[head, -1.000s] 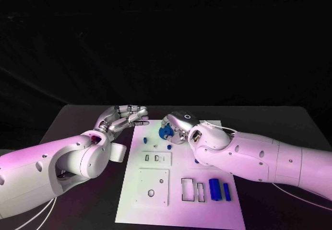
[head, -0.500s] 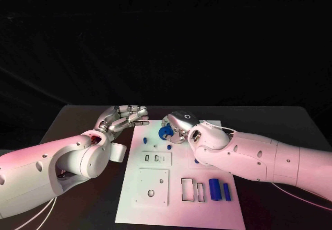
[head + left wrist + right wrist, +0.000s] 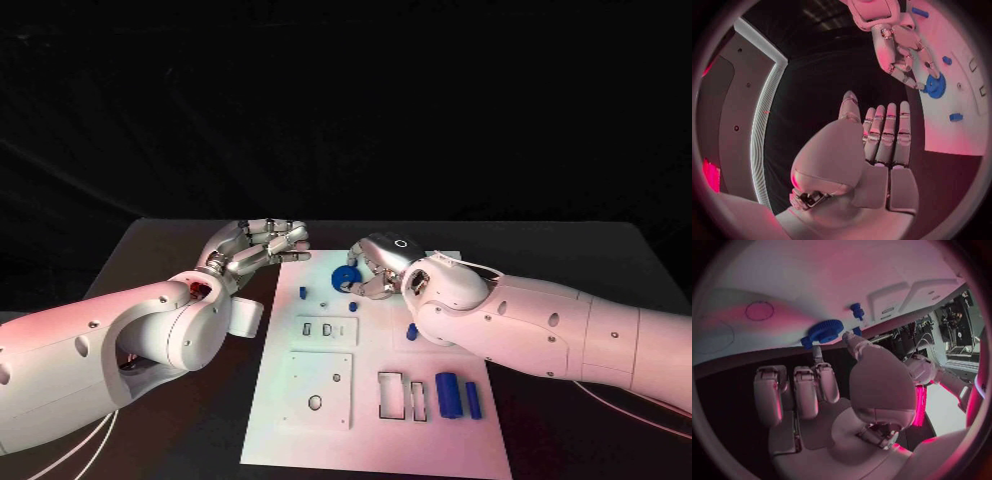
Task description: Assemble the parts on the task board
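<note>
A blue gear (image 3: pixel 346 278) (image 3: pixel 934 86) (image 3: pixel 824 331) lies on the far part of the white task board (image 3: pixel 375 440) (image 3: pixel 817 280). My right hand (image 3: pixel 381 267) (image 3: pixel 895 45) (image 3: pixel 826 390) hovers just behind it with fingers curled and their tips at the gear's rim, gripping nothing. Off the board's far left corner my left hand (image 3: pixel 260 243) (image 3: pixel 879 145) is raised with straight fingers, holding nothing. Small blue pegs (image 3: pixel 303 293) (image 3: pixel 355 305) lie near the gear, and another blue piece (image 3: pixel 411 332) lies beside my right forearm.
A blue cylinder (image 3: pixel 447 394) and a blue bar (image 3: pixel 473 399) lie at the board's near right, next to rectangular cut-outs (image 3: pixel 392 395). White square plates with holes (image 3: pixel 319 390) sit on its left half. Dark table (image 3: pixel 159 250) surrounds the board.
My right hand has drawn back a little toward the right, uncovering more of the blue gear, which stays in place. The left hand has barely moved.
</note>
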Controlling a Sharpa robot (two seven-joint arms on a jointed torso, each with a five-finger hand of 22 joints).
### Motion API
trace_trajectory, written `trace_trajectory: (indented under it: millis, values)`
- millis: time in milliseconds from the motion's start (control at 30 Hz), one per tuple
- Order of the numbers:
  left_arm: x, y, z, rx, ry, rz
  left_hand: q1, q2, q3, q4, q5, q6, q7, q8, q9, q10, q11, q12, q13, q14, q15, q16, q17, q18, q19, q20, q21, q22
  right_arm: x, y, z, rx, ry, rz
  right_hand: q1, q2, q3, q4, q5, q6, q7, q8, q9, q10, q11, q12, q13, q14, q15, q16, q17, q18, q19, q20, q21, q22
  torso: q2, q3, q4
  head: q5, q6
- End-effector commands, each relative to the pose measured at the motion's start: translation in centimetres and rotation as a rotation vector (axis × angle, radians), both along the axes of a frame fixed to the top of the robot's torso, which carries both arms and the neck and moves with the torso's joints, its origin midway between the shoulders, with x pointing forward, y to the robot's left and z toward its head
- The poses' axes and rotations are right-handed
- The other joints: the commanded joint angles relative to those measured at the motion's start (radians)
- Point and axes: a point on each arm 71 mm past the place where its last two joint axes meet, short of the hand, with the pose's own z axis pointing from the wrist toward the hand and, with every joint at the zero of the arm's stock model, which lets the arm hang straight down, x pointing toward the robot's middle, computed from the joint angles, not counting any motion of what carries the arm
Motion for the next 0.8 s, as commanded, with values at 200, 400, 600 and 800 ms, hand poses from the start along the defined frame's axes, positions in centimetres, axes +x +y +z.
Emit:
trace_trajectory:
  millis: [200,400,600,800]
  values:
    - [0.0,0.0,0.2,-0.008,-0.007,-0.014,0.002,0.009,0.002,-0.006,-0.004,-0.006,0.019,-0.005,0.001,-0.007,-0.002,-0.004,-0.001,-0.008,0.0,-0.007,0.001,0.016,-0.002,0.008,-0.005,-0.001,-0.7,-2.1,0.9,0.109,-0.008,-0.024,0.024,0.005,0.016,0.01,0.023,0.016,-0.003,0.01,-0.002,0.018,-0.004,0.015,0.121,0.104,-0.003,0.004,0.263,-0.012,0.06,-0.001,0.004,0.217,-0.003,0.0014,-0.0043,-0.002,0.003]
    - [0.2,0.2,0.1,-0.006,-0.007,-0.008,0.002,0.009,0.001,-0.006,-0.004,-0.006,0.019,-0.005,0.001,-0.008,-0.002,-0.004,-0.001,-0.008,0.0,-0.007,0.001,0.016,-0.002,0.008,-0.005,-0.001,-1.1,-6.2,3.2,0.228,0.034,-0.057,0.088,-0.005,0.046,-0.018,0.007,0.005,0.0,0.005,-0.008,0.014,-0.002,0.011,0.118,0.104,-0.002,0.004,0.263,-0.008,0.047,-0.001,-0.01,0.206,-0.01,0.0025,-0.0138,-0.009,0.006]
    - [0.4,0.6,0.0,-0.004,-0.01,-0.002,0.002,0.009,0.001,-0.007,-0.005,-0.006,0.019,-0.005,0.001,-0.008,-0.002,-0.004,-0.001,-0.008,0.0,-0.007,0.002,0.016,-0.002,0.008,-0.006,-0.001,-1.2,-11.3,4.0,0.279,0.202,-0.035,0.169,-0.013,0.007,-0.069,-0.036,-0.035,0.005,-0.011,-0.027,-0.015,0.005,-0.014,0.094,0.104,0.007,0.004,0.263,0.007,0.003,0.006,-0.058,0.168,-0.023,0.0036,-0.0322,-0.008,0.008]
    - [0.9,1.0,-0.2,-0.002,-0.016,0.006,0.002,0.009,0.0,-0.007,-0.005,-0.007,0.019,-0.006,0.002,-0.009,-0.002,-0.004,-0.001,-0.008,0.0,-0.008,0.002,0.016,-0.002,0.008,-0.006,-0.001,-1.2,-16.0,4.0,0.272,0.247,-0.041,0.223,-0.005,-0.018,-0.097,-0.011,-0.018,-0.005,0.007,-0.031,-0.015,-0.013,-0.008,0.099,0.104,-0.007,0.004,0.263,0.009,-0.003,-0.002,-0.065,0.166,-0.033,0.0103,-0.0448,-0.008,0.007]
